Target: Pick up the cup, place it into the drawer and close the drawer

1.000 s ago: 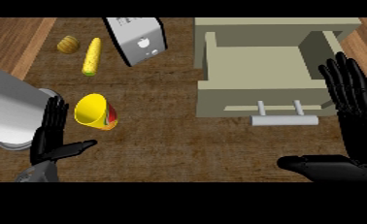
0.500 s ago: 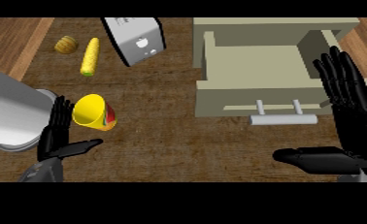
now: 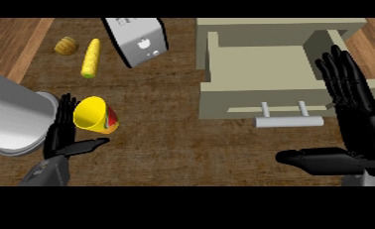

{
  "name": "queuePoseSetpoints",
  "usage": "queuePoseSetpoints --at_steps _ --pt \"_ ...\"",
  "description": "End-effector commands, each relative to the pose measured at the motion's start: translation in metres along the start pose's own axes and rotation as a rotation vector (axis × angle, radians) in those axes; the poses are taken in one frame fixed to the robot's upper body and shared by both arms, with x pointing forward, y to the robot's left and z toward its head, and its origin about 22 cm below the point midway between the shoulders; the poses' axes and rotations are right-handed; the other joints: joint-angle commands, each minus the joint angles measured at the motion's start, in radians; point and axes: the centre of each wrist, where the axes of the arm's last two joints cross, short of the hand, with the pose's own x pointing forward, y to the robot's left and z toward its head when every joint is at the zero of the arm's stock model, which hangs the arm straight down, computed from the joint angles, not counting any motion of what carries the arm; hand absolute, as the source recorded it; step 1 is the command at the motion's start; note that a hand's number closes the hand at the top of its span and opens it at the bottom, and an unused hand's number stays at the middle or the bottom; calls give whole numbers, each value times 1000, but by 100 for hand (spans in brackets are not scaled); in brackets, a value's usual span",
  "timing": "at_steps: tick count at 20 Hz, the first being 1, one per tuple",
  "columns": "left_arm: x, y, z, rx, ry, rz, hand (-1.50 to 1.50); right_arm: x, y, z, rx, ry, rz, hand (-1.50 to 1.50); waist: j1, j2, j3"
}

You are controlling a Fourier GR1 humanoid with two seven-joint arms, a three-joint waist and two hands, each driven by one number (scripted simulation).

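Note:
The yellow cup with a red patch stands upright on the wooden counter at the lower left, its mouth turned up. My left hand is open right beside it, fingers up behind the rim and thumb stretched out below it. The beige drawer stands pulled open at the upper right, nothing inside, with a silver handle on its front. My right hand is open at the right edge, fingers straight up next to the drawer's right side, thumb pointing left.
A silver toaster stands at the top middle. A corn cob and a small brown round object lie at the upper left. A large grey metal pot fills the left edge beside my left hand.
My left hand has edged a little closer to the cup. My right hand has shifted slightly left and up. The cup and drawer have not moved.

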Motion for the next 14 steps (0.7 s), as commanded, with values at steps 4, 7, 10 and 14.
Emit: queuePoseSetpoints --at_steps 4,7,10,14 --pt "-3 -24 -7 -76 -94 137 -150 -7 -5 10 14 12 -11 -150 -4 1 0" --pt "7 -15 -20 -101 -107 154 -150 -4 4 4 6 9 -21 -150 -9 4 -1" --pt "-6 -20 0 -139 -101 248 -150 -3 3 3 5 12 -11 -150 2 1 0" --pt "11 -30 -32 -180 -107 290 150 -1 -4 -2 1 -4 -6 -150 -15 5 -2"
